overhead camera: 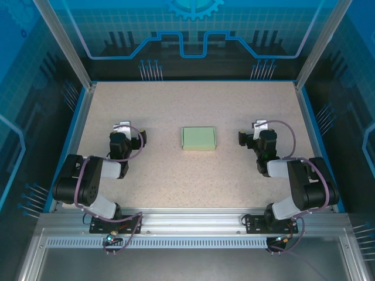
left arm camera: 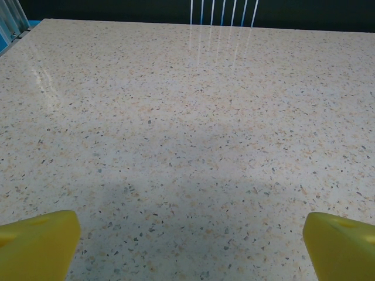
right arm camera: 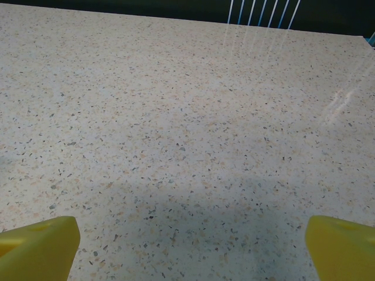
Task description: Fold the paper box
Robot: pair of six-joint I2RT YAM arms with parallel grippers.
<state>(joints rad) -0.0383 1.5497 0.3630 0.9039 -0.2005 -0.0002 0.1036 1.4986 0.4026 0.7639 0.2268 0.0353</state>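
The paper box (overhead camera: 198,139), a small pale mint-green rectangle, lies flat in the middle of the speckled table (overhead camera: 193,175) in the top view. My left gripper (overhead camera: 125,130) rests well to its left and my right gripper (overhead camera: 259,130) well to its right, both apart from it. In the left wrist view the left gripper (left arm camera: 190,240) is open, its yellow fingertips (left arm camera: 35,243) wide apart over bare table. In the right wrist view the right gripper (right arm camera: 192,240) stands just as wide, with yellow fingertips (right arm camera: 38,246) and nothing between them.
Blue raised edges (overhead camera: 75,126) and aluminium posts (overhead camera: 64,44) frame the table on the left, right and back. A metal rail (overhead camera: 193,225) with the arm bases runs along the near edge.
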